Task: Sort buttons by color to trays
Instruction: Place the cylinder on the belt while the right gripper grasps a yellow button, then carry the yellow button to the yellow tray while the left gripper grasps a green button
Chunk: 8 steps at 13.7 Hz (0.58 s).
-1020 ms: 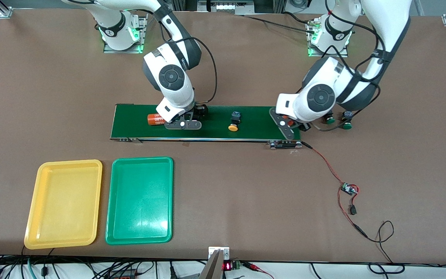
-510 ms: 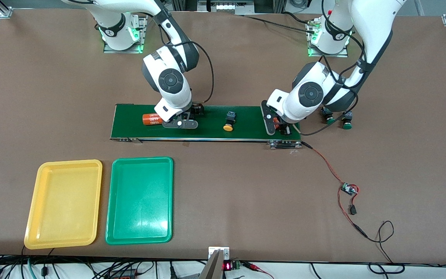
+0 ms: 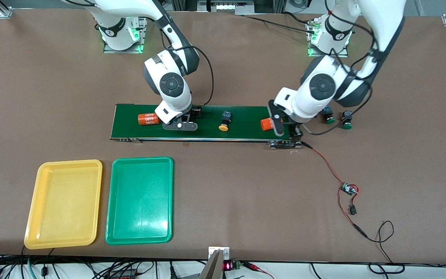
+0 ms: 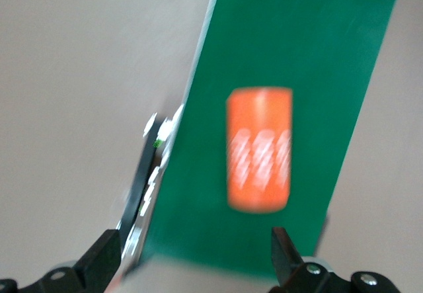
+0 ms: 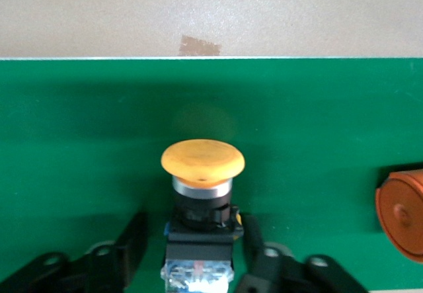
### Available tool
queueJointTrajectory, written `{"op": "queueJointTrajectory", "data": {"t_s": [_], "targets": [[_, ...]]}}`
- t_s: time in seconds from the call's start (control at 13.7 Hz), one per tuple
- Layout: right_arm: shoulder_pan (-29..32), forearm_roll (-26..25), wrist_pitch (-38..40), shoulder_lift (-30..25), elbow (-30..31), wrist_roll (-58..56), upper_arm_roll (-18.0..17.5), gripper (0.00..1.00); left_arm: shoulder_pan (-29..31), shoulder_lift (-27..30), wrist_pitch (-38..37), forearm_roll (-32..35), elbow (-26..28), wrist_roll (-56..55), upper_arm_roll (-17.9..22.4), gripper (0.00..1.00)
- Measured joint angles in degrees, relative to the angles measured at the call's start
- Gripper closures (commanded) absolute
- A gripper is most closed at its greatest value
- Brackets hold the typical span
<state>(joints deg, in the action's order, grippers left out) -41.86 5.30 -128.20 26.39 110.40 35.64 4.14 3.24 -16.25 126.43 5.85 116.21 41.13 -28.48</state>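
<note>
The right gripper (image 5: 198, 240), low over the dark-green belt (image 3: 207, 131), has its fingers drawn in around the dark body of a yellow-capped button (image 5: 201, 174); whether they already pinch it is hard to tell from the wrist view. The step in hand appears to be picking this button for the yellow tray (image 3: 64, 203), which lies beside the green tray (image 3: 139, 199), both bare and nearer the front camera than the belt. The next move likely calls for a firm squeeze, a lift and a carry to that tray.

The left gripper (image 4: 198, 266) hangs wide open over an orange cylinder (image 4: 259, 149) lying free at the belt's end (not a task item).

The front view alone shows a second yellow-capped button (image 3: 224, 122) mid-belt, another orange cylinder (image 3: 148, 118), and two green-capped buttons (image 3: 337, 118) on the table just off the belt at the left arm's end.
</note>
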Motion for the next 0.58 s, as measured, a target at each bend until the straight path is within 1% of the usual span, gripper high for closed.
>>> {"op": "queueJointTrajectory", "data": {"t_s": [0.22,0.36,0.51,0.58], "targets": [[0.0,0.0,-0.2,-0.1,-0.4,0.0,0.6,0.84,0.3,4.6,-8.6,-0.3,-0.2,-11.7,5.0,0.0],[0.1,0.0,-0.7,-0.4,-1.1,0.0,1.7,0.86,0.2,5.1,-11.5,-0.3,0.0,-22.3,8.7,0.0],[0.2,0.0,-0.7,-0.7,-3.4,0.0,4.3,0.87,0.2,5.0,-12.2,-0.3,1.2,-31.4,13.2,0.0],[0.3,0.0,-0.6,-0.7,-4.5,-0.6,6.6,0.86,0.3,5.0,-12.6,-0.3,2.1,-34.1,15.0,0.0]]}}
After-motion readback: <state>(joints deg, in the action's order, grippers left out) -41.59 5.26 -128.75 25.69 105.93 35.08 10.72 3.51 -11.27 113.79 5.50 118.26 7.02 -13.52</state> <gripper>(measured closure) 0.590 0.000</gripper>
